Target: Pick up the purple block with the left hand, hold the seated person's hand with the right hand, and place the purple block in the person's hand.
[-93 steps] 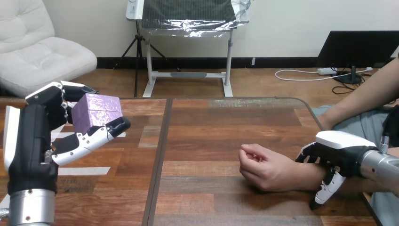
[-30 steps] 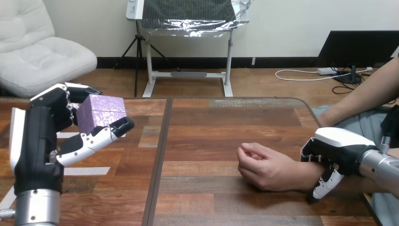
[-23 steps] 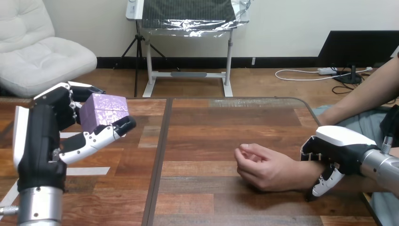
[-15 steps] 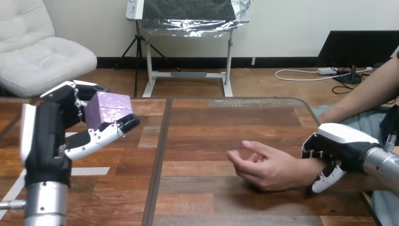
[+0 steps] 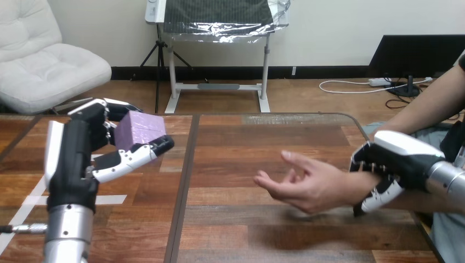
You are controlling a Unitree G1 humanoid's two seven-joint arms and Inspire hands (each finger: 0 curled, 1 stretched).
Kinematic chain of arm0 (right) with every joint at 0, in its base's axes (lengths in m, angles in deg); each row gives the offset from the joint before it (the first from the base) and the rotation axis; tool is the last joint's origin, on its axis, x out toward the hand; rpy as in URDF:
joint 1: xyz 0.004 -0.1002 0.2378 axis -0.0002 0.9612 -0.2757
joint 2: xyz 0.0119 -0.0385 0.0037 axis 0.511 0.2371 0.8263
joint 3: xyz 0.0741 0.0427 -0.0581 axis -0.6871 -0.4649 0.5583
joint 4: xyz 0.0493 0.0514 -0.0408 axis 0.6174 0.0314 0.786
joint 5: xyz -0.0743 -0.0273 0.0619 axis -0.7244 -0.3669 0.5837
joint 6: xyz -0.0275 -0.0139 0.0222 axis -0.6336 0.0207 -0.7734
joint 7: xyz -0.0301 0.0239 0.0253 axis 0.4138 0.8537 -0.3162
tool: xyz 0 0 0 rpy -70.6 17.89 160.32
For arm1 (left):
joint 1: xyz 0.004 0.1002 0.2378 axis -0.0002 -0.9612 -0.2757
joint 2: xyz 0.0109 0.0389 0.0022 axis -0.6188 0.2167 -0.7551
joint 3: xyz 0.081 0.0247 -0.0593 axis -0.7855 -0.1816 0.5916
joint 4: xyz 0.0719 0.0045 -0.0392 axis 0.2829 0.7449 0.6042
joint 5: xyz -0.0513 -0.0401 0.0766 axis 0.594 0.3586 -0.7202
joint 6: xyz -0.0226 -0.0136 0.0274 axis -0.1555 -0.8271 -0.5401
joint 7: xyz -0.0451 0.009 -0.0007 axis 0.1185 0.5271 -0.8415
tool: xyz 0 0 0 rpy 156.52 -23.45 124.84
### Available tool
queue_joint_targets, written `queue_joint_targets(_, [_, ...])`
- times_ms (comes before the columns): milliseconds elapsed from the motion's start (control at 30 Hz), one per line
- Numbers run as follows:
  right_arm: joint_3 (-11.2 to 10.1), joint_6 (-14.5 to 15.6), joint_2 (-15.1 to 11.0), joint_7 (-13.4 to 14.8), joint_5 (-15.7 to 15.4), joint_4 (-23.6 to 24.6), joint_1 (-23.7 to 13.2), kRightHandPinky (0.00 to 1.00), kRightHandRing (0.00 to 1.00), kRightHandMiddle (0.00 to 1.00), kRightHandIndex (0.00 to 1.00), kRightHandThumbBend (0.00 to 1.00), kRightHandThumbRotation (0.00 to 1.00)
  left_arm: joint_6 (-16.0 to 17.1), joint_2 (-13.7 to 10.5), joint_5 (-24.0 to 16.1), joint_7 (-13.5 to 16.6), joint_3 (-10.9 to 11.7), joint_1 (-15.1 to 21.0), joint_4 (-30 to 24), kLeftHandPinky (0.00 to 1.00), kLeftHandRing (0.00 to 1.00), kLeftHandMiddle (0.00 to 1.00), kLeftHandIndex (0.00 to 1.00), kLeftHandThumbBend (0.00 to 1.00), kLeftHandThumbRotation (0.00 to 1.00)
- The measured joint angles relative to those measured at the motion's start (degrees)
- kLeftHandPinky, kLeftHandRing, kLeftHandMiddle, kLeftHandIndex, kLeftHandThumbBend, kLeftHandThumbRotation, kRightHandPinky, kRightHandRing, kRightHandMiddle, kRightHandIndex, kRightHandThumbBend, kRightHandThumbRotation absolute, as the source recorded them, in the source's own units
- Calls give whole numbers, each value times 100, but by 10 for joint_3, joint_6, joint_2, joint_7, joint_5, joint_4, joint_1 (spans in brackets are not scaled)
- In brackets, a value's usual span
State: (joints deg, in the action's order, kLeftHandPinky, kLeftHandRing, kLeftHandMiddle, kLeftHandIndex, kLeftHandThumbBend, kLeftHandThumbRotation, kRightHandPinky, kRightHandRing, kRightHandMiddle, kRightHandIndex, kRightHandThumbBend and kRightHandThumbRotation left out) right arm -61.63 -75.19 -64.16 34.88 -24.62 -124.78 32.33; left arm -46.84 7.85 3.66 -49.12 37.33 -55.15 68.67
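While left robot hand (image 5: 77,150) clamps purple block (image 5: 141,129), right robot hand (image 5: 400,159) wraps person's wrist (image 5: 360,186), mostly hidden.

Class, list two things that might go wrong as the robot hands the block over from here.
1. The block is pinched between thumb and fingers of the left hand, far from the person's hand; it may slip on the way.
2. That hand is half open and tilted, so the block may roll off.
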Motion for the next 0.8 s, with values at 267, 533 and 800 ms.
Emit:
queue_joint_targets(267, [-17, 2, 0, -7, 13, 21, -1, 32, 37, 43, 49, 74, 10, -2, -3, -6, -5, -4, 31, 53, 31, 36, 42, 43, 56, 0])
queue_joint_targets(533, [-28, 5, 0, -11, 27, 37, -2, 35, 39, 46, 50, 76, 13, -2, -10, -19, -6, -12, 67, 118, 31, 36, 42, 44, 59, 0])
queue_joint_targets(800, [-36, 7, 1, -18, 32, 49, -6, 35, 40, 47, 51, 77, 15, 0, -16, -22, -6, -20, 104, 183, 32, 37, 43, 45, 61, 0])
